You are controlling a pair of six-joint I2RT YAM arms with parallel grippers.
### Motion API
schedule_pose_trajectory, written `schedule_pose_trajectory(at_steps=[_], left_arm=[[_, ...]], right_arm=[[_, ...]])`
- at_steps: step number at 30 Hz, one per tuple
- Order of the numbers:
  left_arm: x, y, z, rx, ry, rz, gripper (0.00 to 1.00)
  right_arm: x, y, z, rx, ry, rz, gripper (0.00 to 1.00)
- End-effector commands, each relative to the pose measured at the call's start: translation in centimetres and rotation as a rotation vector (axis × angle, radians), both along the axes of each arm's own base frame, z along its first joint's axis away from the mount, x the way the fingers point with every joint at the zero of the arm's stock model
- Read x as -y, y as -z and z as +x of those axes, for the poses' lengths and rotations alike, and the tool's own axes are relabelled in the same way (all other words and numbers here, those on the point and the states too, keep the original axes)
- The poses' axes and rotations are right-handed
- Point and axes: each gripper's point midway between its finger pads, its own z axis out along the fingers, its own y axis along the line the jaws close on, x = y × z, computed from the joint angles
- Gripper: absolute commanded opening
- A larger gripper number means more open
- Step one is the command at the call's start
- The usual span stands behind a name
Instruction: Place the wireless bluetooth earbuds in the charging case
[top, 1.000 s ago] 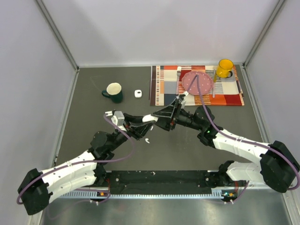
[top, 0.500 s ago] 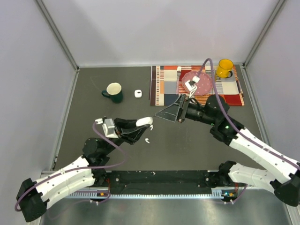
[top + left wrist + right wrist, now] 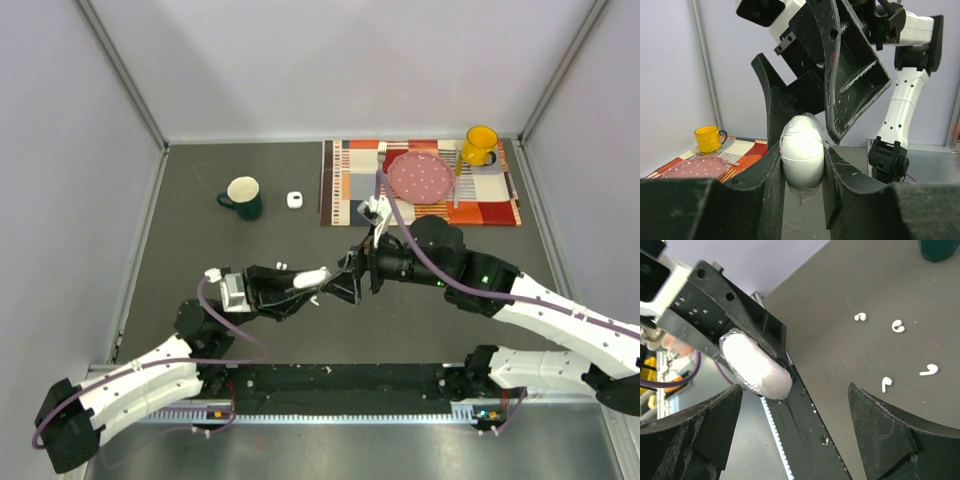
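Note:
My left gripper (image 3: 306, 279) is shut on a white oval charging case (image 3: 801, 156), lid closed, held above the dark table. The case (image 3: 756, 367) also shows in the right wrist view, wrapped in clear film. My right gripper (image 3: 346, 281) stands open just right of the case, with its fingers (image 3: 852, 75) looming over the case and not touching it. Between the right gripper's (image 3: 795, 425) jaws there is nothing. Several tiny white earbuds (image 3: 898, 327) lie loose on the table below, one (image 3: 314, 300) under the case and another (image 3: 281, 264) behind the left wrist.
A green mug (image 3: 243, 196) and a small white box (image 3: 295, 200) stand at the back left. A patterned mat (image 3: 350, 185) at the back right carries a pink plate (image 3: 418, 177) and a yellow mug (image 3: 480, 145). The black base rail (image 3: 340, 378) runs along the near edge.
The right gripper drew back toward the mat, opened wider, then came back to the case. The left gripper kept hold of the case and shifted slightly toward the near edge and left.

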Motion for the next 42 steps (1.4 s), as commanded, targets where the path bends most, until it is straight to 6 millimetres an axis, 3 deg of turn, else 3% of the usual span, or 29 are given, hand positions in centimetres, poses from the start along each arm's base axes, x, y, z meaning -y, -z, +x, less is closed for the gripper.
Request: schedule_pose_trajectory(at_steps=[1,11,19,27,32,40,42], left_arm=[[-0.3,-1.8,-1.5,0.096,0.043,-0.031,0.00],[0.4,-1.6,-2.6,0.117,0.114,0.016,0.00],[1.0,-1.6,-3.6,0.124,0.193,0.046,0.00],[1.0,-1.9,-3.6,0.112,0.192,0.037,0.00],[1.0,-1.7,-3.0,0.073,0.173,0.034,0.00],[0.2,-1.7,-1.0,0.022,0.052,0.001,0.00],[-0.2,-1.8,-0.7,0.022,0.023,-0.009,0.00]], right_arm=[[-0.1,-1.8,0.6,0.109,0.030,-0.018,0.86],[0.4,-1.7,1.2,0.103,0.083,-0.003,0.86],[1.6,-2.8,2.2,0.097,0.189,0.070,0.86],[1.2,-2.6,1.8,0.060,0.171,0.082,0.87],[1.4,-2.5,1.8,0.050,0.186,0.091,0.87],[2.4,-5.1,0.6,0.111,0.146,0.200,0.88],[2.5,-5.0,0.4,0.107,0.138,0.205,0.89]])
